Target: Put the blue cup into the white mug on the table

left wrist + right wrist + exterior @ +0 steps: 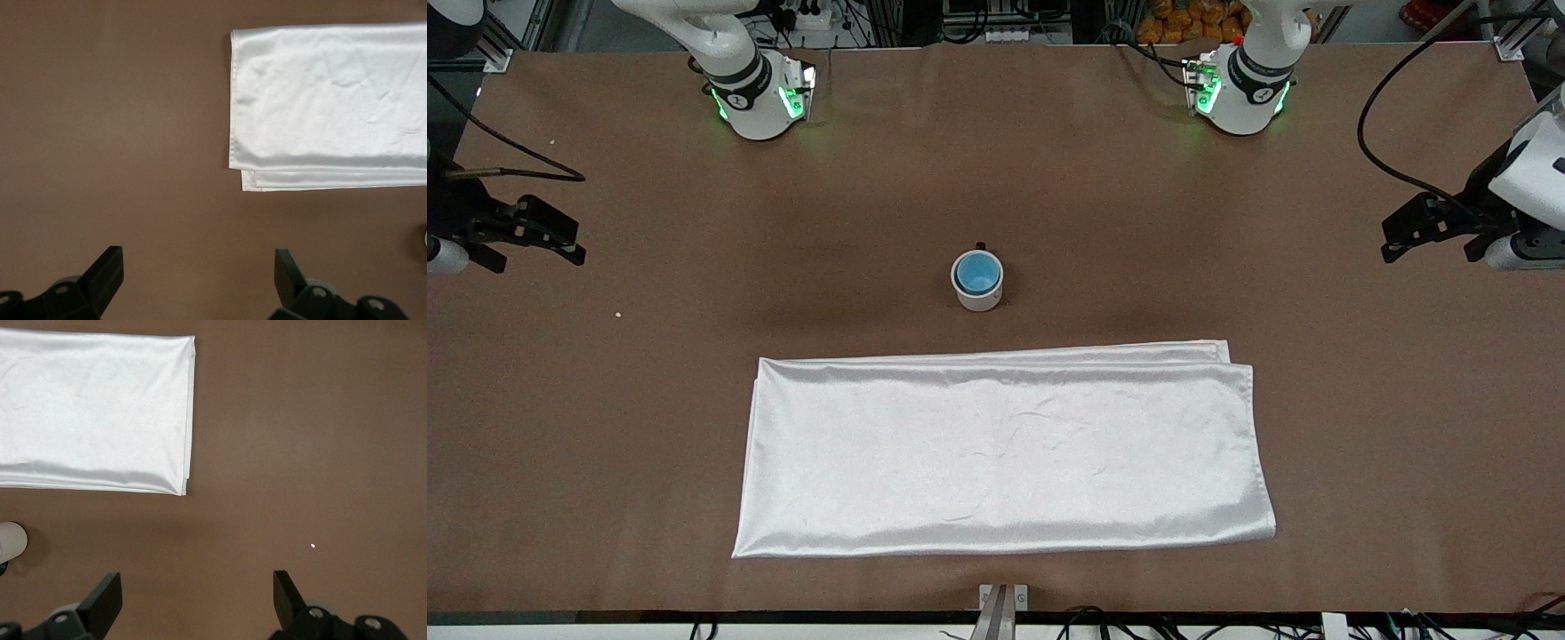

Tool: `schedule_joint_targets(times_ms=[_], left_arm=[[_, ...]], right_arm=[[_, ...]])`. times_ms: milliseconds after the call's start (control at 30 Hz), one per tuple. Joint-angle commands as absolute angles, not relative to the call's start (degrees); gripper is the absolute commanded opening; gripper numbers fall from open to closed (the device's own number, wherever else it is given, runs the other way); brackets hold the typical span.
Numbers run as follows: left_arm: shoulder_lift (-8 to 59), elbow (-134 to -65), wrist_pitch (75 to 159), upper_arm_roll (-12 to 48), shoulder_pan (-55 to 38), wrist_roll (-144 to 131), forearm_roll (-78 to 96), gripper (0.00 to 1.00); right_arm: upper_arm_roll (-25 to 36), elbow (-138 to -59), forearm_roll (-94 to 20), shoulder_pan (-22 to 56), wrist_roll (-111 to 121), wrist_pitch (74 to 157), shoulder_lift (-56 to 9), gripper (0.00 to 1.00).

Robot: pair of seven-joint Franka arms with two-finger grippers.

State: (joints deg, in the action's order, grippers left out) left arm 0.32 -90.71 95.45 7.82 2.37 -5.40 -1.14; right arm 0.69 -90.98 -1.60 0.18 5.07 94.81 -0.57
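Observation:
The blue cup [976, 271] sits upright inside the white mug [980, 299], which stands in the middle of the brown table [1209, 222]. The mug's black handle points toward the robots' bases. A part of the mug [9, 542] shows at the edge of the right wrist view. My left gripper [1392, 238] hovers open over the left arm's end of the table, well apart from the mug. My right gripper [574, 244] hovers open over the right arm's end. In the wrist views, the left gripper [199, 263] and the right gripper [197, 587] have only bare table between their fingers.
A folded shiny white cloth [1005, 449] lies flat on the table, nearer to the front camera than the mug; it also shows as the cloth [330, 100] and the cloth [93, 410]. A small white crumb [313, 547] lies on the table near the right gripper.

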Motion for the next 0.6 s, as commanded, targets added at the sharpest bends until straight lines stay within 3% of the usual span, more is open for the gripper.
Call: schedule_joint_targets(times_ms=[0,567], left_arm=[[-1.9,-92.5,94.8,7.7,2.7,-3.5,-0.3,1.00],[-2.9,-92.2,93.7,7.3,2.5,0.0,-0.3,1.00]], right_arm=[[0.4,-89.6,-2.5,-0.6,4.4,93.7,-1.2,1.00],[0.4,-89.6,-2.5,-0.6,4.5,93.9,-1.3,1.00]])
